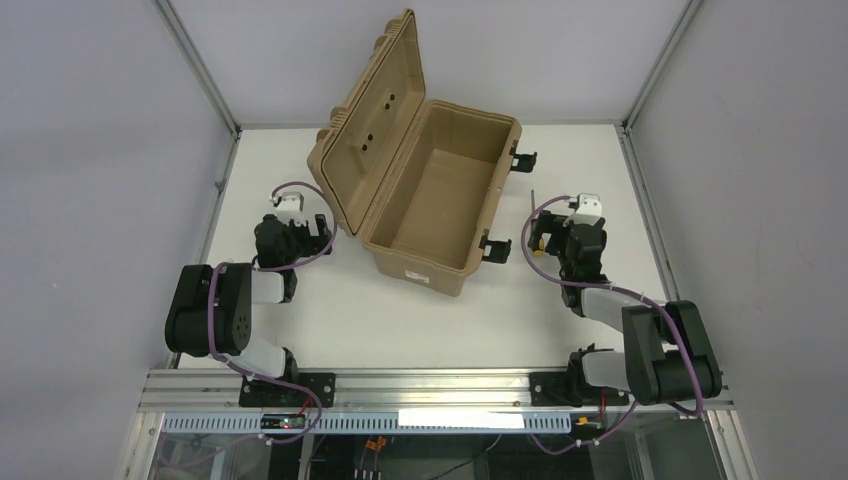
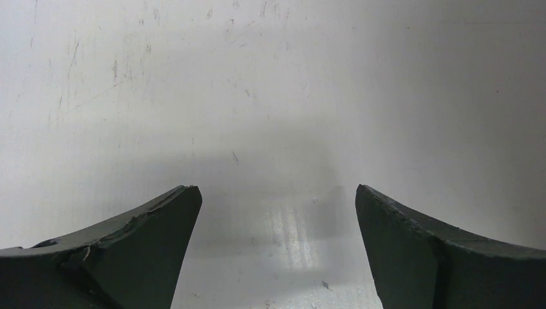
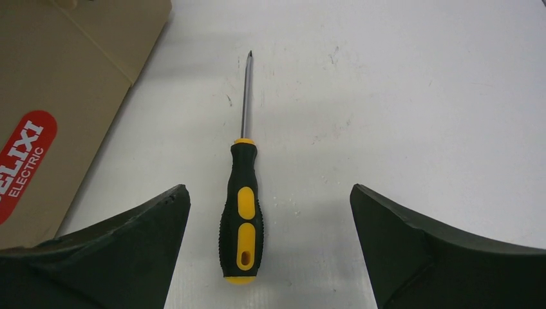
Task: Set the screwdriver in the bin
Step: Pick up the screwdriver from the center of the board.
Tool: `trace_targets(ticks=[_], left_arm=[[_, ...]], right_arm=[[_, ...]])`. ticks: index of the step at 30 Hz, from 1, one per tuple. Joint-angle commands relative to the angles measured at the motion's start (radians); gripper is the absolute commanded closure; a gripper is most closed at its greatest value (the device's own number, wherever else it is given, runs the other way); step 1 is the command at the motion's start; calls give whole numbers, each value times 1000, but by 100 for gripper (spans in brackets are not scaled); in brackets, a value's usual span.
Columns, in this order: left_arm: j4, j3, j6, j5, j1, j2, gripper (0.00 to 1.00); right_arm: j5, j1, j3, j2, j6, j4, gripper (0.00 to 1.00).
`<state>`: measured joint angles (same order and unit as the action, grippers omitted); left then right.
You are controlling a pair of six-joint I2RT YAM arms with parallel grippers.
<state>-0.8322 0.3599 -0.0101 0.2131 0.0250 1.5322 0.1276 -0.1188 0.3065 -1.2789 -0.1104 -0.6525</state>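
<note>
White table (image 1: 400, 320) — one screwdriver (image 3: 241, 212), one bin (image 1: 418, 262)

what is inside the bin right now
Only its bare tan floor and walls show; the bin looks empty, though its near wall may hide a strip of floor. The screwdriver lies outside on the table.

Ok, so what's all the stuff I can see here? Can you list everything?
bin: one, tan, lid up, nothing inside, far middle of the table
latches: two, black, on the bin's right side
label: one, white, on the bin's near end
sticker: one, red with white letters, on the bin's side
screwdriver: one, yellow-and-black handle, silver shaft, lying flat right of the bin
table: one, white, under everything
left gripper: one, dark fingers, open, over the table left of the bin
right gripper: one, dark fingers, open, over the screwdriver's handle
</note>
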Motion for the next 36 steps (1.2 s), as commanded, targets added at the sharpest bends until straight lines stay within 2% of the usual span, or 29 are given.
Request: trace_targets(ticks=[1, 6, 14, 23, 29, 36], left_arm=[[-17, 2, 7, -1, -10, -24, 1], [-16, 2, 8, -1, -9, -24, 1], [-17, 2, 8, -1, -10, -24, 1], [-18, 2, 8, -1, -10, -25, 1], [-18, 2, 7, -1, -8, -24, 1], [-18, 2, 8, -1, -10, -24, 1]], right_arm=[[68, 6, 30, 17, -32, 8, 1], [93, 5, 27, 56, -14, 14, 1], [104, 5, 166, 201, 14, 275, 1], [83, 5, 417, 308, 74, 569, 1], [96, 6, 622, 310, 103, 773, 1], [109, 5, 863, 279, 172, 929, 1]])
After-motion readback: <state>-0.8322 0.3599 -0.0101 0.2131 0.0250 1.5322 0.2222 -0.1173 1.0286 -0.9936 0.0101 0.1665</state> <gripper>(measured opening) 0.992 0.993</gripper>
